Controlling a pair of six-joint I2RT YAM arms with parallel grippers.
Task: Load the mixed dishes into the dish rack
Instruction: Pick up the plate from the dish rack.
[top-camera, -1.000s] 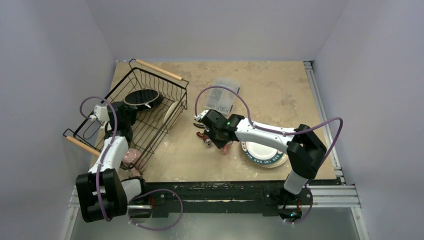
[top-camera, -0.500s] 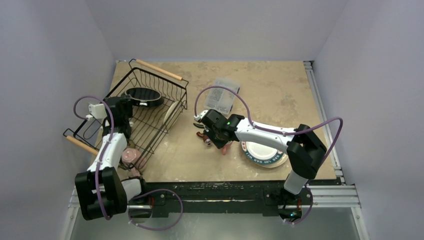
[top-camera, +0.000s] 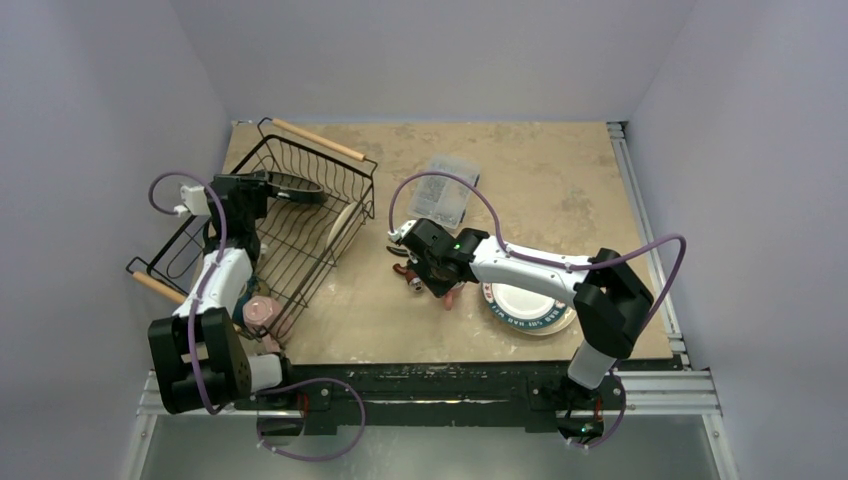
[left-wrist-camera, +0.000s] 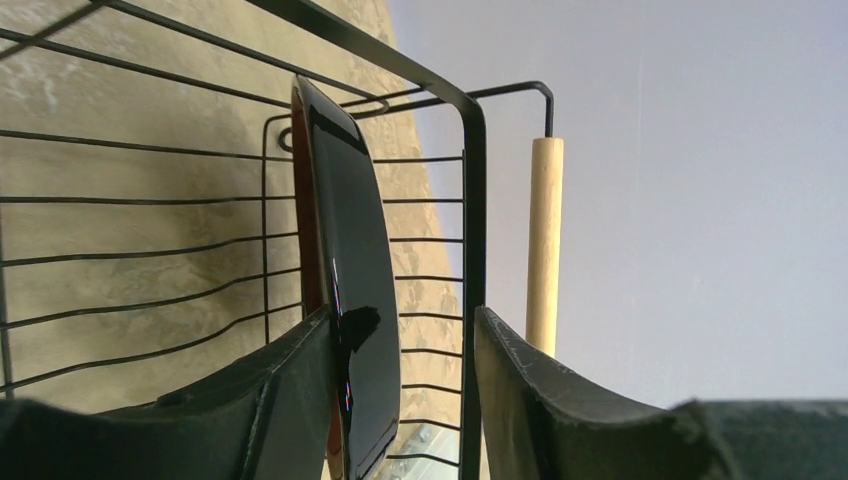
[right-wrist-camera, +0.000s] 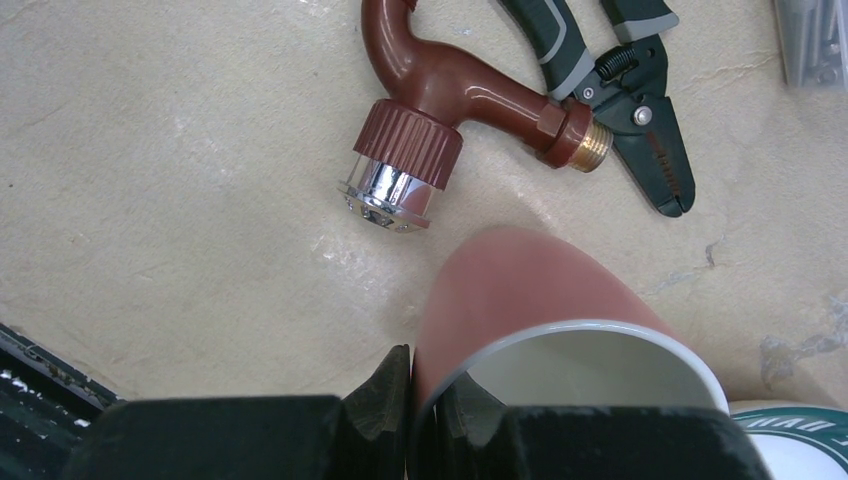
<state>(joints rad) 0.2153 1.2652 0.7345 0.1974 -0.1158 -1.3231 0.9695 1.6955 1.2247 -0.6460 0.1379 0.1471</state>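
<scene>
Reporting from the remote station. The left pincer (left-wrist-camera: 405, 335) sits at the far left corner of the dish rack (top-camera: 300, 240), with its jaws released and apart. A dark plate (left-wrist-camera: 350, 250) stands on edge between them. The plate is close against the left finger, and there is a clear gap to the right one. I see no grip on it. The plate is upright inside the rack wires, just beside the far wooden handle (left-wrist-camera: 545, 240).

The right pincer (right-wrist-camera: 425, 385) is clenched on the wall of a pink mug (right-wrist-camera: 520, 280), one finger inside the rim and one outside. The mug is tilted, with its mouth toward the wrist camera. I cannot tell whether it touches the counter (top-camera: 560, 190).

Other items noted:
- A brown tap fitting (right-wrist-camera: 440, 100) and black pliers (right-wrist-camera: 630, 90) lie on the counter just beyond the mug.
- A teal-lettered plate (top-camera: 525, 305) lies flat to the right of that pincer.
- A clear box (top-camera: 445, 190) lies farther back.
- In the rack, a cream plate (top-camera: 345, 222) leans at the right side and a second pink mug (top-camera: 262, 312) sits at the near corner.
</scene>
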